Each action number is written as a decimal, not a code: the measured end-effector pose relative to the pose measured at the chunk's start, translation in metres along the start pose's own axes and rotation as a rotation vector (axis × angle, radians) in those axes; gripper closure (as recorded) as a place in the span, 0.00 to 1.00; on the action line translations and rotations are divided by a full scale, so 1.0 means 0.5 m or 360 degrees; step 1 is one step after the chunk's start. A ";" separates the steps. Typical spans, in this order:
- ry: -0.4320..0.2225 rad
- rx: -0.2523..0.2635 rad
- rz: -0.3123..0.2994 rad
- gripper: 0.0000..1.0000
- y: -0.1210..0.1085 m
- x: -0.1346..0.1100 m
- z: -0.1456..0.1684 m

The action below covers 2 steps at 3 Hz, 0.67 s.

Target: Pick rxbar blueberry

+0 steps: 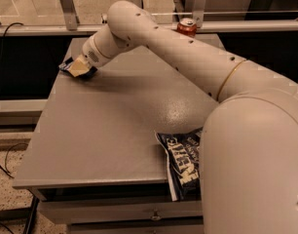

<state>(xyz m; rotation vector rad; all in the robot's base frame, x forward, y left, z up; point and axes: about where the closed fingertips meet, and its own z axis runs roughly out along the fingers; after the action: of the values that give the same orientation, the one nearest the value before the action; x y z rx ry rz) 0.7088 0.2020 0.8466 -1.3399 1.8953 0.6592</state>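
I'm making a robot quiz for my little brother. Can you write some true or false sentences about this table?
1. The gripper is at the table's far left corner, right at the rxbar blueberry. True.
2. The red soda can lies tipped over in the middle of the table. False: it stands upright at the far edge.
3. The chip bag lies at the near edge, partly hidden by the robot's arm. True.
4. The gripper hovers over the chip bag. False: it is across the table from it.

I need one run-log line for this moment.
gripper: far left of table, at rxbar blueberry | Kettle chip bag: near edge | red soda can: far edge
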 end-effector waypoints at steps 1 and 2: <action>-0.0090 0.0003 -0.0068 1.00 -0.001 -0.038 -0.059; -0.0260 0.0031 -0.0179 1.00 -0.015 -0.062 -0.173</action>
<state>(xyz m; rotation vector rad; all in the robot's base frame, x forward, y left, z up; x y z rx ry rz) 0.6998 0.1532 0.9245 -1.3280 1.6803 0.6702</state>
